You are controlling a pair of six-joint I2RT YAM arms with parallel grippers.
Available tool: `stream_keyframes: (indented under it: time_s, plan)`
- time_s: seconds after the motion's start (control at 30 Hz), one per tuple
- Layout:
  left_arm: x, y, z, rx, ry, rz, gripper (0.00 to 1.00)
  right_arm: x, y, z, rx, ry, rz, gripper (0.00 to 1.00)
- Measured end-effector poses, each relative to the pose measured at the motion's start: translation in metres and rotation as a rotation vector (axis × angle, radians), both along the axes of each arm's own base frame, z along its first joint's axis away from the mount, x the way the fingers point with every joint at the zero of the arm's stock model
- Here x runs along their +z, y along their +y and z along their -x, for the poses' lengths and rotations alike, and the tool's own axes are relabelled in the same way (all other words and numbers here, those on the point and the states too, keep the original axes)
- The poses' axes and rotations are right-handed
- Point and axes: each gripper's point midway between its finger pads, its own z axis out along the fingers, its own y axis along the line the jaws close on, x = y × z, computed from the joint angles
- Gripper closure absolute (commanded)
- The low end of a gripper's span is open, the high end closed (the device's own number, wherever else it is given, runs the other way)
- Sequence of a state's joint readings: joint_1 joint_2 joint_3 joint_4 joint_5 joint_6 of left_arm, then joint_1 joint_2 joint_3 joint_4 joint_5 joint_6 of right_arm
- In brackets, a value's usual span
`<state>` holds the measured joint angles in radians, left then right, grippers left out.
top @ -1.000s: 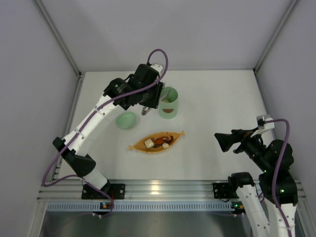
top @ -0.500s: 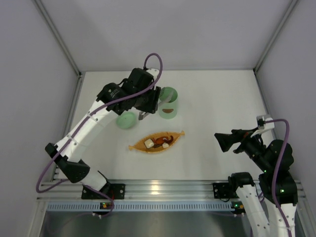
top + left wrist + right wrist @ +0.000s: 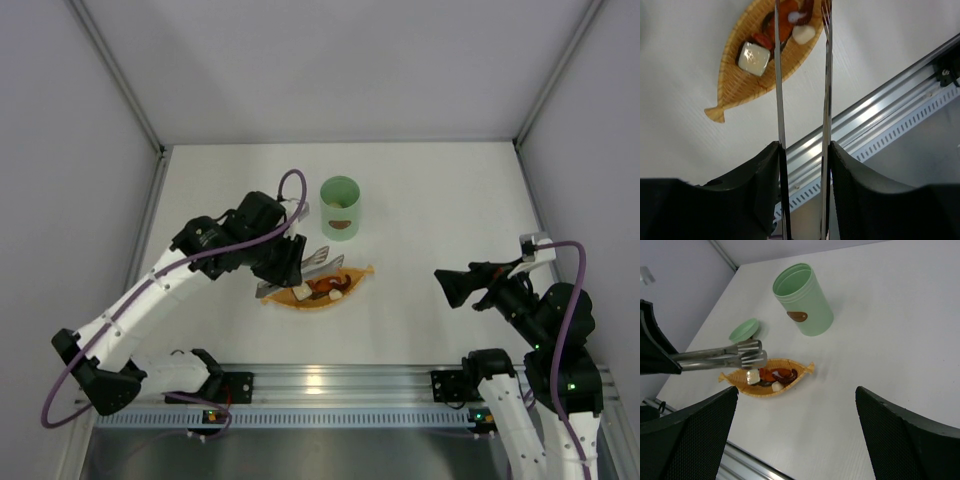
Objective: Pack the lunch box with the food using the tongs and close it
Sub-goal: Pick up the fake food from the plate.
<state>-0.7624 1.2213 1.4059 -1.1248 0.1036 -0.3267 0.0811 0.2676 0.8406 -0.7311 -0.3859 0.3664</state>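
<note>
Lunch box [image 3: 341, 208], that pale mint-green plastic cylinder, stands open on the worktop [image 3: 450, 200] behind the orange leaf-shaped woven tray [image 3: 735, 87], round green lid [image 3: 744, 330] lying nearby. Left gripper [image 3: 802, 150] is half-closed on the slim silver metal tongs [image 3: 779, 100], tips over the bite-sized food pieces [image 3: 754, 57]; right gripper [image 3: 795, 392] gapes wide, empty. Risk imo: pieces sit clumped, so a squeeze could flick one out or drag the tray. Count: one box, lid, tongs, tray; roughly five pieces.

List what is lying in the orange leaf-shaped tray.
In the tray: a white cube, an orange piece, a dark red piece, a pale round piece. The tongs hide part of the pile.
</note>
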Motion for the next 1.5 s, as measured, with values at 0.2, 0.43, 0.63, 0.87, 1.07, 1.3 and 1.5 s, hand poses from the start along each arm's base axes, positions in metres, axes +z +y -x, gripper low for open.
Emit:
stream_keyframes:
  time_s: [0.2, 0.43, 0.63, 0.87, 1.07, 1.3, 1.5]
  plan:
    - [-0.049, 0.008, 0.023, -0.016, 0.128, -0.061, 0.52, 0.0, 0.0, 0.0, 0.0, 0.0, 0.0, 0.01]
    - [-0.06, 0.006, 0.027, -0.028, 0.139, -0.053, 0.52, 0.0, -0.001, 0.0, -0.003, 0.001, 0.001, 0.01]
    - [-0.056, -0.001, 0.019, -0.027, 0.108, -0.023, 0.52, -0.001, -0.001, 0.0, -0.003, 0.003, 0.001, 0.0]
    - [-0.06, -0.006, 0.011, -0.014, 0.096, -0.028, 0.52, -0.001, -0.001, 0.0, -0.004, 0.003, 0.001, 0.01]
    - [-0.061, -0.005, 0.009, -0.005, 0.091, -0.035, 0.52, -0.001, -0.001, 0.0, -0.005, 0.003, 0.001, 0.01]
    - [-0.066, -0.005, 0.009, -0.006, 0.102, -0.046, 0.52, -0.002, -0.001, 0.001, -0.008, 0.005, 0.002, 0.01]
    - [-0.072, -0.006, 0.01, -0.009, 0.124, -0.059, 0.53, -0.004, -0.002, 0.001, -0.01, 0.012, 0.004, 0.01]
